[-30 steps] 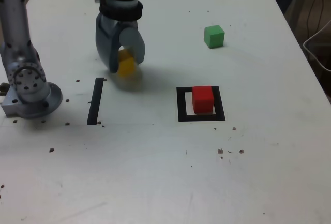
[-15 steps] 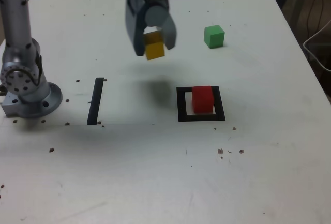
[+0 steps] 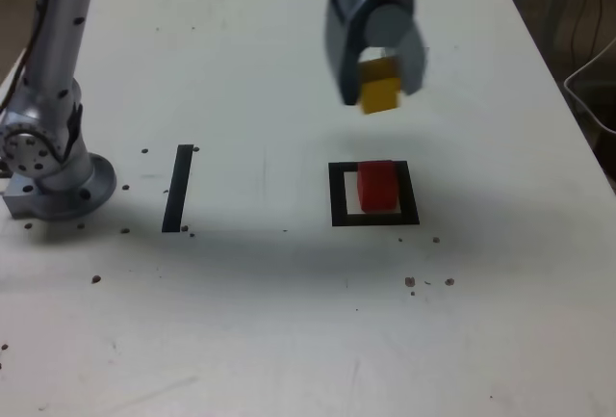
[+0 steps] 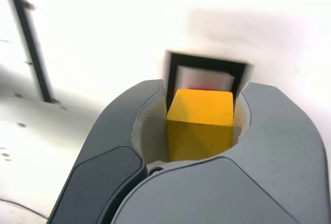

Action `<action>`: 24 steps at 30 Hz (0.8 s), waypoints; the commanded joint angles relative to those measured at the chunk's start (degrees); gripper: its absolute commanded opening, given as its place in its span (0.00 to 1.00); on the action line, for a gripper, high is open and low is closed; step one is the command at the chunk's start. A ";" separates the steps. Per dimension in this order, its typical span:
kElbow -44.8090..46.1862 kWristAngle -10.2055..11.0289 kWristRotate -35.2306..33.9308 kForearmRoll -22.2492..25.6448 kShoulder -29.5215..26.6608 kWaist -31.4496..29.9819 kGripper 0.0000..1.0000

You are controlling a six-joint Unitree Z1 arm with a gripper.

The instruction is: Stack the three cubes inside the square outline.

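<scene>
gripper [image 3: 379, 85] w/ yellow cube [image 3: 379, 87], prob aloft

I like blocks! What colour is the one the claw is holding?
Yellow cube, clearest in the wrist view.

The arm's base column [image 3: 46, 138] stands at the exterior view's left, well apart from the pincer [image 3: 377, 85]. The pincer hangs raised, pointing downward, its two jaws clamped on a yellow cube [image 3: 379, 87] between them.
</scene>
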 commanded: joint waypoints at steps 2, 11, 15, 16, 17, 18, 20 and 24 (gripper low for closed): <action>-0.43 -1.07 -0.57 -0.06 1.91 -1.26 0.05; 2.04 -1.32 -2.42 -0.43 2.54 -3.21 0.05; 2.91 -1.59 -2.53 -1.15 2.57 -3.89 0.05; 3.15 -1.68 -2.53 -1.39 2.58 -4.04 0.05; 3.45 -1.77 -2.53 -1.66 2.59 -4.19 0.05; 3.84 -1.85 -2.53 -1.98 2.60 -4.32 0.05; 4.75 -1.94 -2.51 -2.64 2.60 -4.56 0.05; 6.55 -1.41 -2.47 -3.61 2.54 -5.12 0.06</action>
